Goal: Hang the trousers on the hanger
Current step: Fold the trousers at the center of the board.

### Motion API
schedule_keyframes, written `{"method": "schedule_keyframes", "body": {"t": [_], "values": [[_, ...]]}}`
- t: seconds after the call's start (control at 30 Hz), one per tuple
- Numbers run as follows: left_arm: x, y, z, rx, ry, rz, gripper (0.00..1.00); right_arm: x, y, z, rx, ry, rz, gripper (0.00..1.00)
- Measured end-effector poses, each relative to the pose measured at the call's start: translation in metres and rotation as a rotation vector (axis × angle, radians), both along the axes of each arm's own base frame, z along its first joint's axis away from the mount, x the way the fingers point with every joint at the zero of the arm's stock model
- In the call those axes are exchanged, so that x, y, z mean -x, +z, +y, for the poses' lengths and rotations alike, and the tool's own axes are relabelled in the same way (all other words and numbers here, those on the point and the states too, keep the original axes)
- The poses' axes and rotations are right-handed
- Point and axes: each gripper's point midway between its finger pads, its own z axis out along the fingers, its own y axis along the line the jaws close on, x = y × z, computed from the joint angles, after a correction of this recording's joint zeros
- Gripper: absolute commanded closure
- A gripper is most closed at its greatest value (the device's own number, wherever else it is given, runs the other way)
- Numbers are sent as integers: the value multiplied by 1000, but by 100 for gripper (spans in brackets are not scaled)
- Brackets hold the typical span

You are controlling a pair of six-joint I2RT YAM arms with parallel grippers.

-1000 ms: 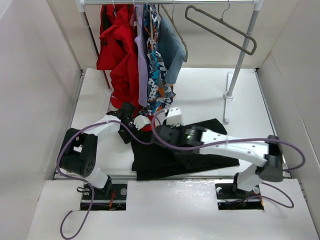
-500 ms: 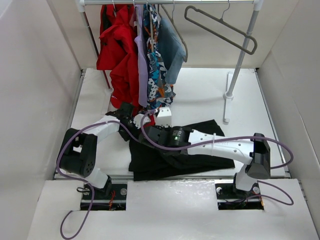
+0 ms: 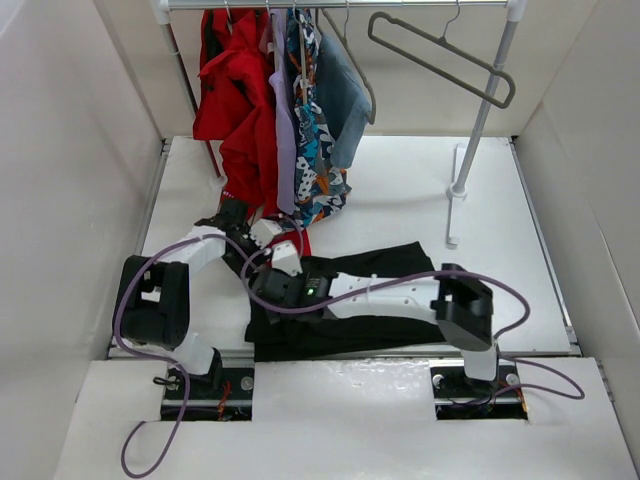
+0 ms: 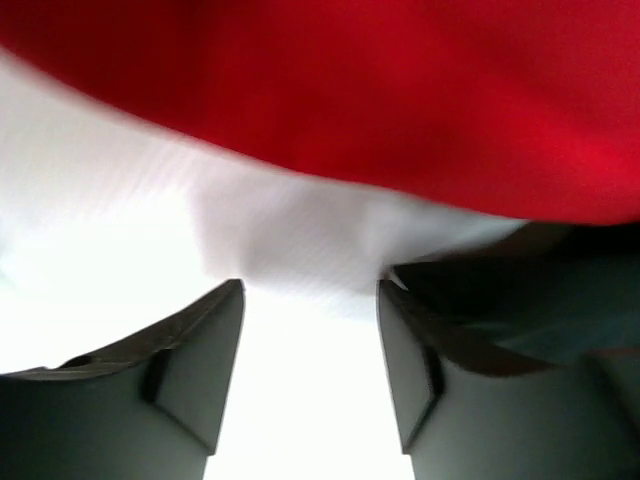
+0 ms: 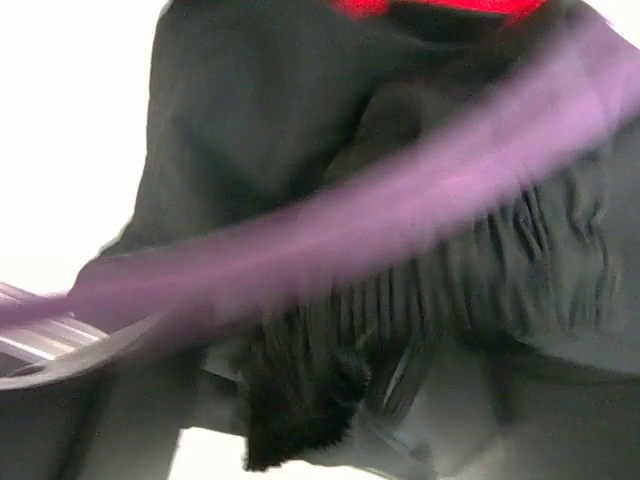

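Top-down view: the trousers point(image 3: 350, 328) are a rumpled black heap on the white bench point(image 3: 400, 200), down at about 6 o'clock. They lie just in front of the arm bases and spread out toward 4 o'clock.

The hanger point(image 3: 430, 67) is nowhere near them. It hangs tilted by its wire hook on the rail, up at about 1 o'clock, with nothing on it. The other clothes are bunched on the same rail at 11 to 12 o'clock. That's a red garment point(image 3: 240, 100), a lilac one point(image 3: 284, 120), a patterned one point(image 3: 312, 150) and a blue-grey one point(image 3: 345, 95).

The left claw point(image 3: 228, 213) is out at about 10 o'clock, right at the bottom hem of the red garment. In its wrist cam the two fingers point(image 4: 190, 370) stand apart with only bare white bench between them. The red cloth fills the top of that shot, and a bit of dark fabric shows at the right.

The right arm reaches across the trousers, so the right claw point(image 3: 262, 290) sits on their 9 o'clock end, close to the left one. Its wrist cam is really smeary. It shows black pleated fabric point(image 5: 260, 150) filling the frame and a blurred purple cable point(image 5: 380, 220) cutting across it. Some fabric is bunched low down near the fingers, but I honestly can't tell if that claw is clamped on it or standing apart.
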Motion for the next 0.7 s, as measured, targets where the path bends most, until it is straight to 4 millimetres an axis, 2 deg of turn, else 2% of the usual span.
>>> {"method": "schedule_keyframes", "body": {"t": [0.03, 0.1, 0.17, 0.2, 0.33, 0.43, 0.57, 0.7], "values": [[-2, 0, 6, -6, 23, 7, 44, 4, -12, 7, 13, 45, 23, 2], [-8, 2, 17, -14, 68, 12, 41, 12, -33, 19, 54, 147, 55, 0], [-15, 6, 28, -23, 111, 16, 41, 18, -40, 30, 83, 228, 55, 0], [-18, 10, 34, -26, 131, 13, 41, 21, -37, 37, 87, 266, 41, 0], [-32, 31, 49, -28, 181, -24, 38, 32, 1, 68, 52, 401, -42, 0], [-35, 53, 53, -22, 190, -72, 35, 44, 21, 70, 45, 489, -72, 0], [-31, 94, 46, 27, 161, -164, 30, 51, 47, 56, 15, 557, -111, 0], [-21, 129, 29, 90, 80, -245, 22, 62, 87, 19, -55, 579, -174, 0]]}}
